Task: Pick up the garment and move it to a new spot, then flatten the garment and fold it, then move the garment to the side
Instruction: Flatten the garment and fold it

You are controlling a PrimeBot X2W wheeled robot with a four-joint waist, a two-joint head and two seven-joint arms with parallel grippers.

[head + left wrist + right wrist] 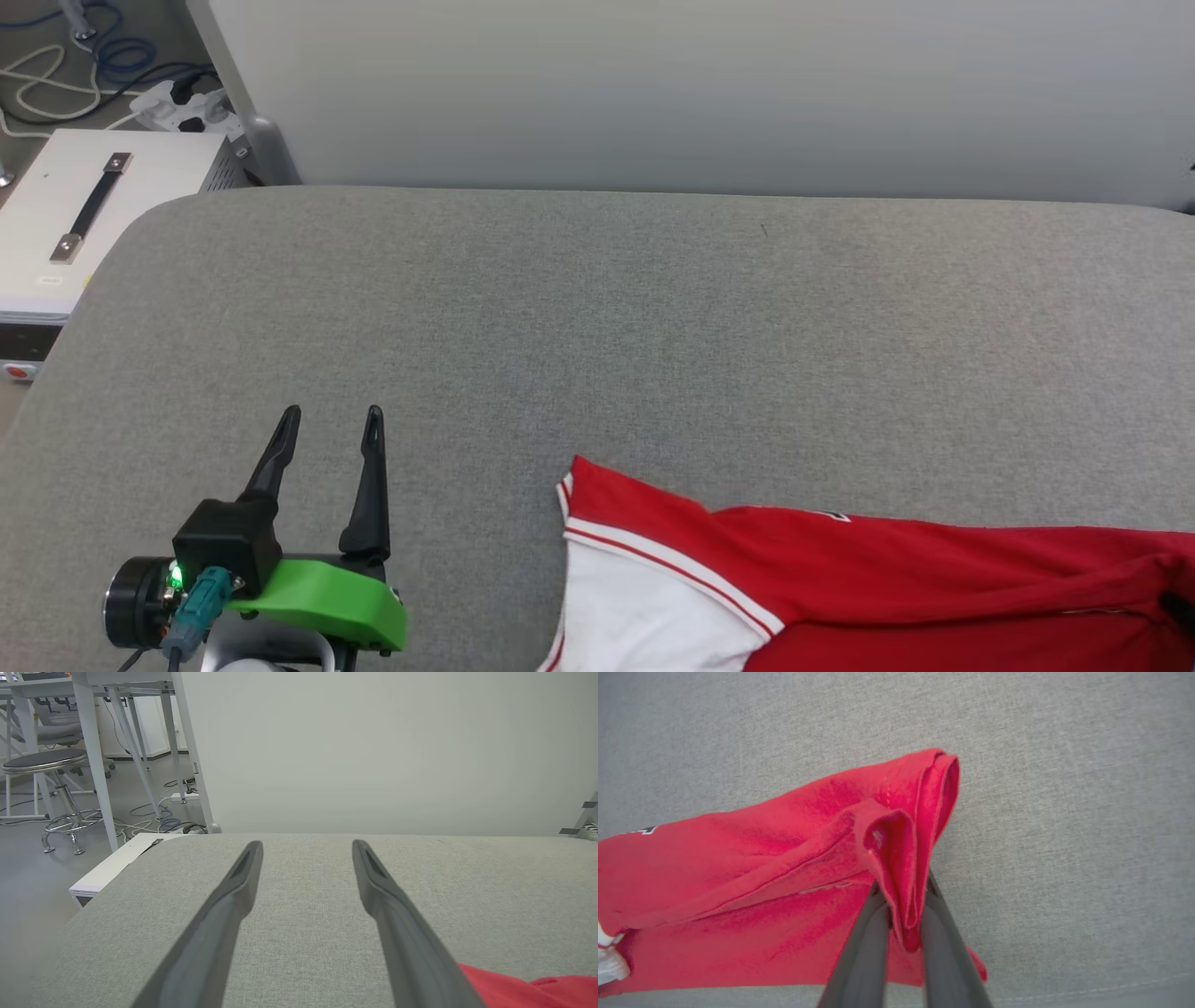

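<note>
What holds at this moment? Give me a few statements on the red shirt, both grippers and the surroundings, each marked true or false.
1. The right gripper is shut on a fold of the red soft-fabric jersey shirt. True.
2. The left gripper is also shut on the shirt. False: it is open over the bare grey fabric-covered surface, apart from the shirt.
3. The shirt is spread flat without folds. False: its red cloth is bunched into folds at the right gripper.
4. A white box with a black handle stands past the surface's far left corner. True.
</note>
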